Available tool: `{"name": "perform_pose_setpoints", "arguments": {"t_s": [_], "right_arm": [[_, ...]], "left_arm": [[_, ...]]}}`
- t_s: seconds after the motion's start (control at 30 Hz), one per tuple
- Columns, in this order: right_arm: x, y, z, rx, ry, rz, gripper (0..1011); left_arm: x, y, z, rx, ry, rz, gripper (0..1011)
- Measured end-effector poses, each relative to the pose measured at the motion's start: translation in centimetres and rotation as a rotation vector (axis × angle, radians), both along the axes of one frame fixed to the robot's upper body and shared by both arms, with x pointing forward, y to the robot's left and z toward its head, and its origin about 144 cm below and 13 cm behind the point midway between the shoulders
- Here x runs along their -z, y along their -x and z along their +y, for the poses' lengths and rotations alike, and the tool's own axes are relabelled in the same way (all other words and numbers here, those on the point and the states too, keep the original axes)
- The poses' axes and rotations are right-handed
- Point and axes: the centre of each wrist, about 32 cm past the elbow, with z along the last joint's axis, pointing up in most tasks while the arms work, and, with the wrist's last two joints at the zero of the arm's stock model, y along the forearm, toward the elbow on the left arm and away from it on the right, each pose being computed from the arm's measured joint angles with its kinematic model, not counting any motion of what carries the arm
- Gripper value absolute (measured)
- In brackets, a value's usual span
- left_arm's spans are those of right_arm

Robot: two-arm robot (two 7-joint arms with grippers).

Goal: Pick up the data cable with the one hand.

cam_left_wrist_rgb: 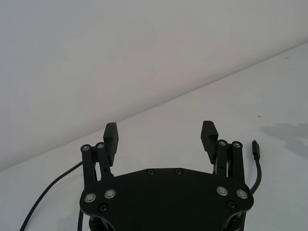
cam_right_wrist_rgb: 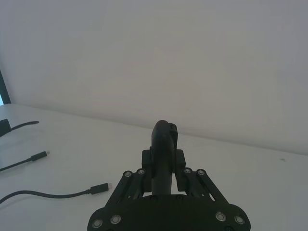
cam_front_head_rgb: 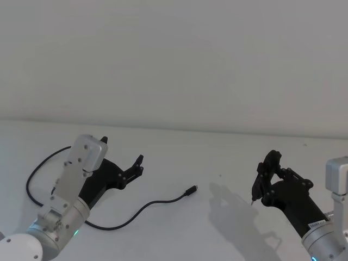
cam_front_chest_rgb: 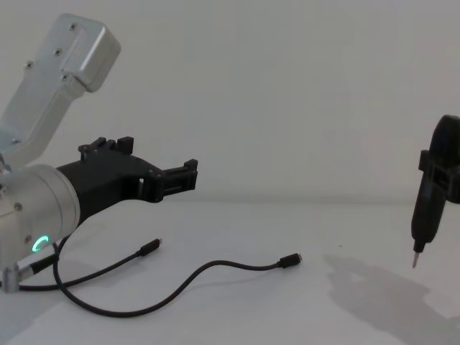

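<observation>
Left gripper [cam_front_head_rgb: 138, 165]: raised above the tabletop [cam_front_head_rgb: 217, 157] on the left, pointing forward and to the right.
Left jaws: wide open, holding nothing.
Data cable [cam_front_head_rgb: 157, 202]: lies loose on the tabletop, one plug end between the two grippers and the rest curving back under the left arm.
Right gripper [cam_front_head_rgb: 266, 171]: lifted at the right, well apart from the cable.
Right jaws: closed on a black screwdriver-like tool.

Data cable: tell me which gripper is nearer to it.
Left. The left gripper hangs open, raised just beside the middle stretch of the data cable. The right gripper, holding a black screwdriver-like tool, hangs well beyond the cable's plug end.
</observation>
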Motion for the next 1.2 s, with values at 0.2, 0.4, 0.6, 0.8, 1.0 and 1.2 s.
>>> {"name": "perform_pose_setpoints", "arguments": {"t_s": [0.2, 0.4, 0.6, 0.8, 1.0, 1.2], "right_arm": [[0.0, 0.0, 0.0, 0.0, 0.0, 0.0, 274], [0.0, 0.0, 0.0, 0.0, 0.0, 0.0, 275], [0.0, 0.0, 0.0, 0.0, 0.0, 0.0, 275], [0.0, 0.0, 0.0, 0.0, 0.0, 0.0, 275], [0.0, 0.0, 0.0, 0.0, 0.0, 0.0, 274], [0.0, 0.0, 0.0, 0.0, 0.0, 0.0, 275]], "left_arm": [[0.0, 0.0, 0.0, 0.0, 0.0, 0.0, 1001], [0.0, 0.0, 0.0, 0.0, 0.0, 0.0, 1001], [0.0, 0.0, 0.0, 0.0, 0.0, 0.0, 1001], [0.0, 0.0, 0.0, 0.0, 0.0, 0.0, 1001], [0.0, 0.0, 0.0, 0.0, 0.0, 0.0, 1001], [0.0, 0.0, 0.0, 0.0, 0.0, 0.0, 1001]]}}
